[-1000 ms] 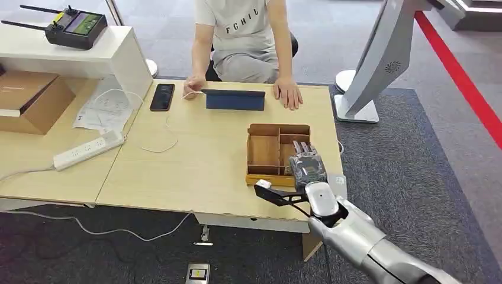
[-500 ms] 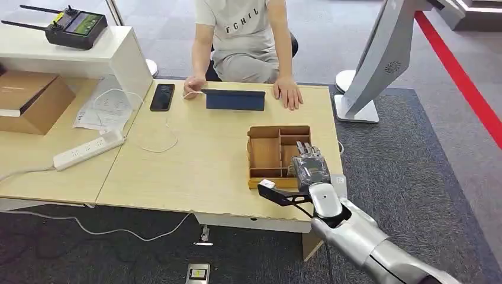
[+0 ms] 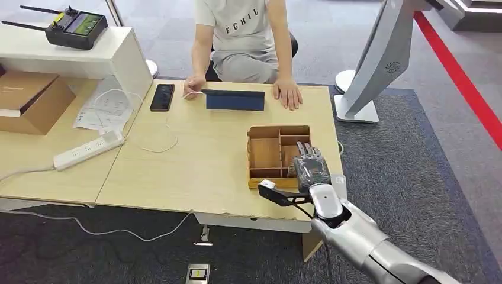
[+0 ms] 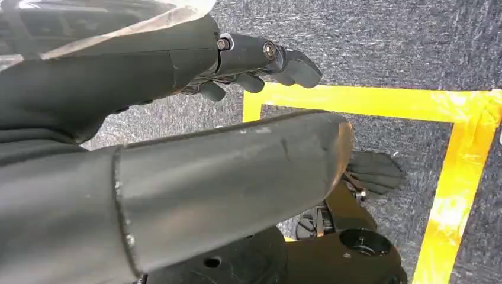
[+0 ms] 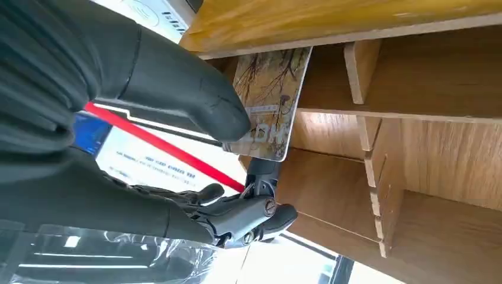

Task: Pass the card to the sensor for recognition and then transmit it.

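A wooden divided box (image 3: pixel 264 155) stands at the table's front right. My right hand (image 3: pixel 309 168) reaches down into its right-hand compartments. In the right wrist view a card (image 5: pixel 270 100) printed with bare trees leans in a compartment of the box (image 5: pixel 426 154). My right hand (image 5: pixel 118 118) has its thumb (image 5: pixel 207 106) on the card's face, and a dark finger (image 5: pixel 262 177) comes up behind the card's edge, so the card is pinched. My left hand (image 4: pixel 177 89) hangs over the carpet and holds nothing, its fingers (image 4: pixel 278 59) loosely apart.
A person sits at the table's far side, both hands by a dark blue flat device (image 3: pixel 235 99). A phone (image 3: pixel 162 96), a cable and a power strip (image 3: pixel 89 149) lie to the left. A small white device (image 3: pixel 338 180) sits by the box, and a grey stand (image 3: pixel 379 65) rises at right.
My right hand has moved only slightly, still over the box's right compartments. Over the last half second it has barely shifted. The person has not moved.
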You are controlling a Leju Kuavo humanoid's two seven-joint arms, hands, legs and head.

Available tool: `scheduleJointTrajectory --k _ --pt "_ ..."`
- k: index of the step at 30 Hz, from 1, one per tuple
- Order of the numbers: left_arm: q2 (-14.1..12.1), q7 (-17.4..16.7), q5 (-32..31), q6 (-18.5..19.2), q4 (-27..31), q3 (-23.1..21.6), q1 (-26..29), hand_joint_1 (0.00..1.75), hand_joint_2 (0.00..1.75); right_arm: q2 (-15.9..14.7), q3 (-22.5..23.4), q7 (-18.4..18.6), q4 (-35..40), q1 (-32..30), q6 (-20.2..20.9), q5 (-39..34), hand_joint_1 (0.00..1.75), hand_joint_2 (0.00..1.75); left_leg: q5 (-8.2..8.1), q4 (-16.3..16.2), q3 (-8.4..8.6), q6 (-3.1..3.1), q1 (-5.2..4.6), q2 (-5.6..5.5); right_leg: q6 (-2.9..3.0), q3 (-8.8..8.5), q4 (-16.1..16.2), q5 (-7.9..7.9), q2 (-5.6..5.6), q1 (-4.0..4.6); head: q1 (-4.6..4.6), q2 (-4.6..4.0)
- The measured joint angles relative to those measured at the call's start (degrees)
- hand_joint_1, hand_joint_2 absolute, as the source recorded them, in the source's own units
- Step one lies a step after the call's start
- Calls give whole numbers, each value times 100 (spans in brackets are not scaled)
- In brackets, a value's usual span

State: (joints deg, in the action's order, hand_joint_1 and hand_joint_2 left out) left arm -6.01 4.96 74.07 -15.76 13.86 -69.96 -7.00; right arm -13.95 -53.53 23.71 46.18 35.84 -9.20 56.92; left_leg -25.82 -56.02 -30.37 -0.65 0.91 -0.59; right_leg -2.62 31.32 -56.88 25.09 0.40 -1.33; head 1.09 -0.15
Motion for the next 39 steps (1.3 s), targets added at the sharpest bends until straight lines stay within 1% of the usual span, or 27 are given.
scheduleJointTrajectory --k 6,12,14,36,39 --pt "0 4 0 2 0 0 0 0 0 39 0 -61 -114 10 -76 -11 175 175 1 0 3 -2 0 0 1 -3 0 -1 0 0 0 0" --pt "0 -4 35 33 0 -2 2 0 0 77 -9 -129 -238 54 -348 2 175 175 2 0 0 -2 0 -1 1 -3 0 -3 0 0 0 0" --pt "0 -13 41 33 0 -2 1 0 0 81 -9 -129 -260 78 -374 22 175 175 3 0 -1 -3 0 -1 2 -2 0 -4 0 0 -2 0" --pt "0 -37 63 29 2 -4 2 0 0 79 -9 -94 -203 241 -402 87 175 175 2 0 -6 -3 1 -1 2 4 0 -3 0 1 0 0" --pt "0 -37 70 24 2 -4 0 0 0 79 -9 -105 -181 249 -455 90 175 175 2 0 -6 -3 1 -1 2 4 0 -3 0 1 0 0"
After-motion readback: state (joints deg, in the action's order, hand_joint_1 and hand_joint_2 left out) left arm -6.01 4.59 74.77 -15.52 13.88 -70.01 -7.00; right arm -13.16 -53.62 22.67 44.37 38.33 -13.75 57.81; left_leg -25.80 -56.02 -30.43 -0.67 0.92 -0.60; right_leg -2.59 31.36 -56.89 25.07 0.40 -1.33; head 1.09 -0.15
